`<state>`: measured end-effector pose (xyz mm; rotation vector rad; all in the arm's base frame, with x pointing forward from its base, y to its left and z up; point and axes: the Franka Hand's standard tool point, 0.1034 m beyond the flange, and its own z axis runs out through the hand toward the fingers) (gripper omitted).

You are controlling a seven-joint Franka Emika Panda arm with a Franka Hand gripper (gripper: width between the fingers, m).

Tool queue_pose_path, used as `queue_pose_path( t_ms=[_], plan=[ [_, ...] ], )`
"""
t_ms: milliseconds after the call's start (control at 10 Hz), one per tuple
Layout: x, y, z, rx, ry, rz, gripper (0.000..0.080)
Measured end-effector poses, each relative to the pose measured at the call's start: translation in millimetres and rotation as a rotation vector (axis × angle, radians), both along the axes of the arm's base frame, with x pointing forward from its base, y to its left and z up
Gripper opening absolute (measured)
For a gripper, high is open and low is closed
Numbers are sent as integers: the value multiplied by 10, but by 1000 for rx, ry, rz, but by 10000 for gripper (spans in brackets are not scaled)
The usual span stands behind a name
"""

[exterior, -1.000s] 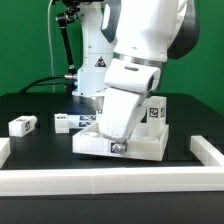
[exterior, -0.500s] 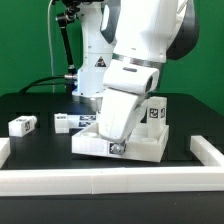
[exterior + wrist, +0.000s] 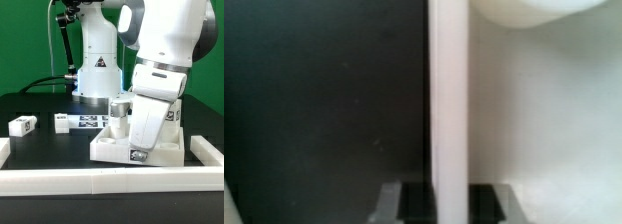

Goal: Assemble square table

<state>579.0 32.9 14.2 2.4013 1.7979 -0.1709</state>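
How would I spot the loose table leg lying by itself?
Find the black table and the white tabletop under the arm. Far toward the exterior view's left lies the loose leg: a small tagged block, alone, unlike the flat marker board.

**What Lies Around the Work**

We see a black desk (image 3: 40,105) set before a green backdrop (image 3: 25,45). A long white border wall (image 3: 100,183) runs along the desk's near edge and turns back at both ends. The marker board (image 3: 88,122) lies flat near the middle of the desk, tags facing up. Black cables (image 3: 45,84) trail over the far side, at the exterior view's left, beside a dark upright stand (image 3: 62,45).
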Motion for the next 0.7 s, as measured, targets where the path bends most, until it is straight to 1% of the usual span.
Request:
queue_pose_path(
  t_ms=[200, 400, 500, 600, 700],
  plan=[
    [-4, -26, -6, -3, 4, 9, 61],
    [-1, -79, -6, -22, 27, 145, 61],
    [12, -80, -4, -34, 37, 203, 61],
    [102, 22, 9, -40, 37, 230, 61],
    [190, 109, 13, -38, 30, 239, 61]
  ],
)
